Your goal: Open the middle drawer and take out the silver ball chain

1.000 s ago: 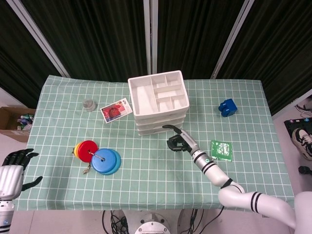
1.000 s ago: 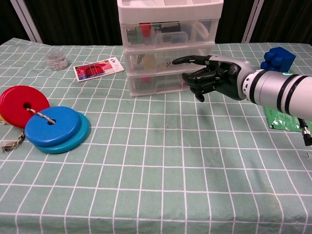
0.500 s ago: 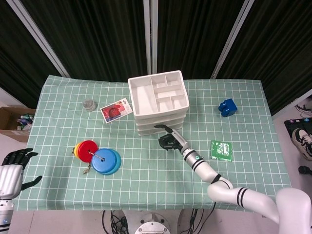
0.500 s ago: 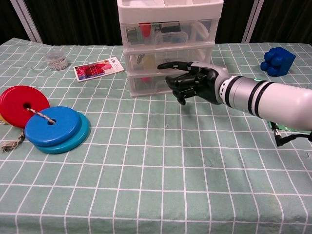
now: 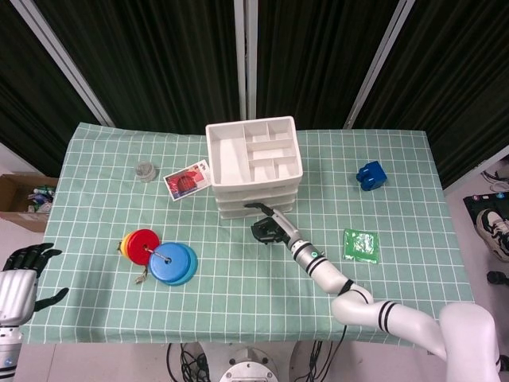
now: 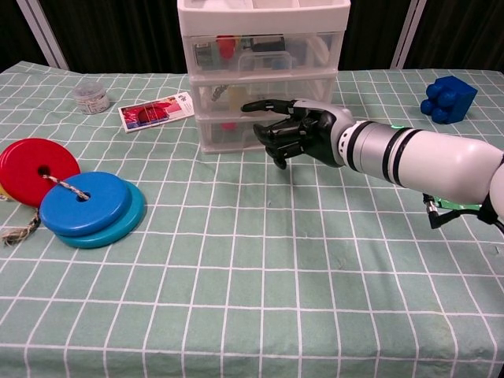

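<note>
1. Right robot hand point(image 6: 299, 130), black: one finger stretched out straight toward the front of the white three-tier plastic drawer unit point(image 6: 260, 75), other fingers curled in, gripping nothing. Fingertip sits at the clear middle drawer point(image 6: 264, 96); cannot tell if it actually touches.
2. Middle drawer is closed, flush with the tiers above and below it.
3. Silver ball chain point(image 6: 223, 92): faint silvery strand behind the middle drawer's clear front, just left of the outstretched fingertip. Too small to confirm detail.
4. Head view: same right robot hand point(image 5: 266, 228) just in front of the drawer unit point(image 5: 253, 151), whose top is an open divided tray.
5. Left robot hand point(image 5: 24, 270): fingers spread, holding nothing, off the left edge of the green checked desk point(image 5: 238, 294), well apart from everything.
6. Left of the right robot hand: red, blue and teal discs stacked with a cord point(image 6: 75, 201), a red-and-white card point(image 6: 157, 110), a small clear round jar point(image 6: 91, 96).
7. Right of it: blue toy brick point(image 6: 449, 98), and a green packet point(image 5: 362, 245) beside the forearm.
</note>
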### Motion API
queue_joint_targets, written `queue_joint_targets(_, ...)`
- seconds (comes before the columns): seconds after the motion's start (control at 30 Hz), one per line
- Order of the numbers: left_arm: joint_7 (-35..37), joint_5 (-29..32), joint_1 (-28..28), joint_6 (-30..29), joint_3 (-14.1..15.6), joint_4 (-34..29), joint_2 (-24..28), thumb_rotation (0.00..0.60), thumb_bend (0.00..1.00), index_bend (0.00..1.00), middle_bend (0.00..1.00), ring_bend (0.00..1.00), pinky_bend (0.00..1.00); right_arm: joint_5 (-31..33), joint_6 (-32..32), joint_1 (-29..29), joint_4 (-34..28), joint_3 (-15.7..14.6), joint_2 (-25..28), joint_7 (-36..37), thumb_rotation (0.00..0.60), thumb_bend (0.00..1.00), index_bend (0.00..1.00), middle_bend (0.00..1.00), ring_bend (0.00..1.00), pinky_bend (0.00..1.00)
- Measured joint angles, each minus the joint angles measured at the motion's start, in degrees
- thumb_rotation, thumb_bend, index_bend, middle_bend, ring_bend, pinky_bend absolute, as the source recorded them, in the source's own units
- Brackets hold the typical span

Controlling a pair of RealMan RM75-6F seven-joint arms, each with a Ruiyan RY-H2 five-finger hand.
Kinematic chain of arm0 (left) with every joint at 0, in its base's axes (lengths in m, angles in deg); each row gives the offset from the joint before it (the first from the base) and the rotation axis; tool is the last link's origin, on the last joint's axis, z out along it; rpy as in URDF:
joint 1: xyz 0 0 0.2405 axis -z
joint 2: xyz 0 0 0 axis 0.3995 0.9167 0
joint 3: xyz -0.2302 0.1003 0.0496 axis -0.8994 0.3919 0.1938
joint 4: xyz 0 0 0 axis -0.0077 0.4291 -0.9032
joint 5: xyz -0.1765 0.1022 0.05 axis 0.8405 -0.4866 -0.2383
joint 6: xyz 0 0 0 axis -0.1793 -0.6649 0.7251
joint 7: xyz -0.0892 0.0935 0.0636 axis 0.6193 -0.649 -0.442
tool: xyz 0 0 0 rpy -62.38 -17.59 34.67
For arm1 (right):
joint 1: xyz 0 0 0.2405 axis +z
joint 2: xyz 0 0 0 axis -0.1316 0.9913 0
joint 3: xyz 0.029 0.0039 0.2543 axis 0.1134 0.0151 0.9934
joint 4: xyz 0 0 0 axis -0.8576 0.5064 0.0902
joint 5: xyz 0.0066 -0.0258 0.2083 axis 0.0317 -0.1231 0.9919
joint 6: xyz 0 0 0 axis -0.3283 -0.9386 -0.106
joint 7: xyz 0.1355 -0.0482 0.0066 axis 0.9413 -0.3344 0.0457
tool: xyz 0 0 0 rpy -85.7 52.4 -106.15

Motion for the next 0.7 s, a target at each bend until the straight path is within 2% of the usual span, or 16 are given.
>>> queue_joint_targets(0.27, 0.1, 0.0, -0.1, 0.0, 0.1, 0.1, -0.1, 0.600, 0.04, 0.30, 0.22, 0.18, 0.20, -0.3, 0.2, 0.4, 0.5, -0.4, -0.3, 0.3, 0.600, 0.48, 0.26, 0.79, 0.71, 0.73)
queue_joint_targets(0.7, 0.4, 0.0, -0.2, -0.1, 0.1, 0.6, -0.2, 0.600, 0.04, 0.30, 0.22, 0.18, 0.20, -1.6, -1.8, -0.8, -1.7, -2.1, 0.4, 0.0, 0.600, 0.48, 0.27, 0.78, 0.71, 0.73)
